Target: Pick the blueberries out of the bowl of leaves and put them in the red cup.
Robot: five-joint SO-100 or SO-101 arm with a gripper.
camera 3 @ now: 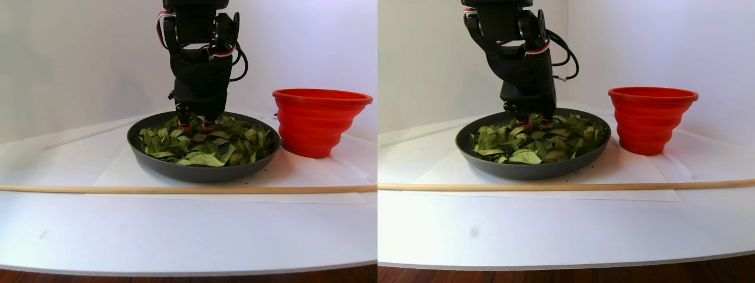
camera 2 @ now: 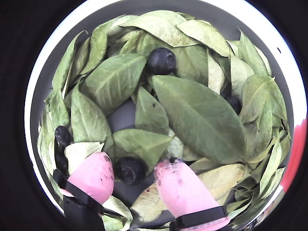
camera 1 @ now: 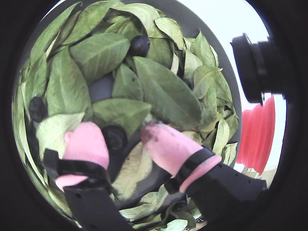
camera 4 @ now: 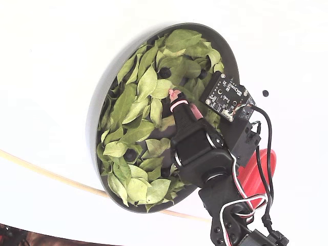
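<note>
The dark grey bowl (camera 3: 200,171) (camera 4: 231,56) is full of green leaves (camera 2: 202,115) (camera 1: 163,91) (camera 4: 128,102). My gripper (camera 2: 134,162) (camera 1: 124,137) (camera 3: 191,124) (camera 4: 173,97) is lowered into the leaves and open. Its pink fingertips (camera 2: 94,175) stand on either side of one blueberry (camera 2: 130,169) (camera 1: 114,138). A small gap shows on the berry's right side. Other blueberries lie at the top (camera 2: 161,60) (camera 1: 140,45), at the left (camera 2: 62,134) (camera 1: 37,108) and at the right (camera 2: 234,102). The red cup (camera 3: 315,124) (camera 1: 257,137) (camera 4: 261,169) stands upright just beside the bowl.
A long wooden rod (camera 3: 177,189) (camera 4: 41,171) lies across the white table in front of the bowl. A white sheet (camera 3: 118,171) lies under the bowl. A black camera lens (camera 1: 255,67) and a circuit board (camera 4: 225,97) ride on the arm. A tiny black dot (camera 4: 265,93) marks the table.
</note>
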